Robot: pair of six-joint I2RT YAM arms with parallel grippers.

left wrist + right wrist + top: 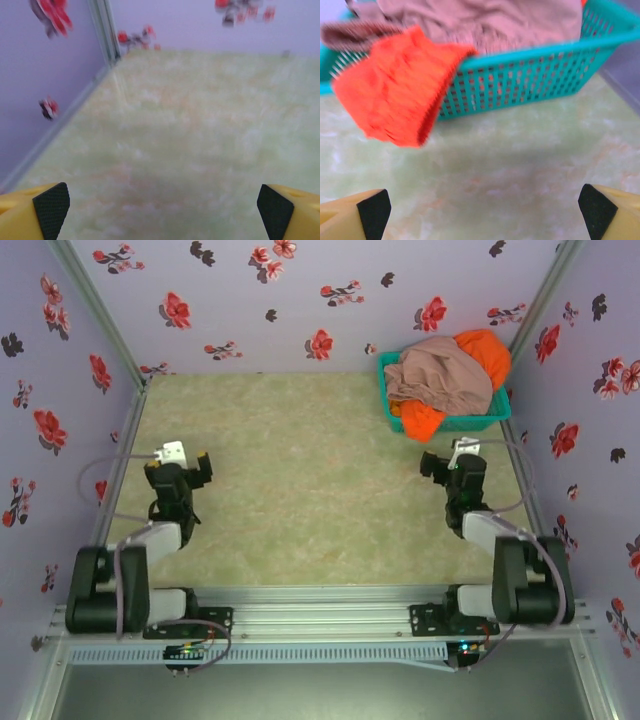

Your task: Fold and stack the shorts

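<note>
Left tool (160, 206) and right tool (480, 205) are both spread wide, nothing in either. The shorts (445, 375) sit bunched in the teal basket (480, 423) at the desk's (300, 490) far right corner, one orange leg hanging over the rim. Nothing's folded or stacked yet, so basically everything's left.

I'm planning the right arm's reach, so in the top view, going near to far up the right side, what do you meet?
First the right arm base → right pincer → basket heaped with shorts → back wall.
</note>
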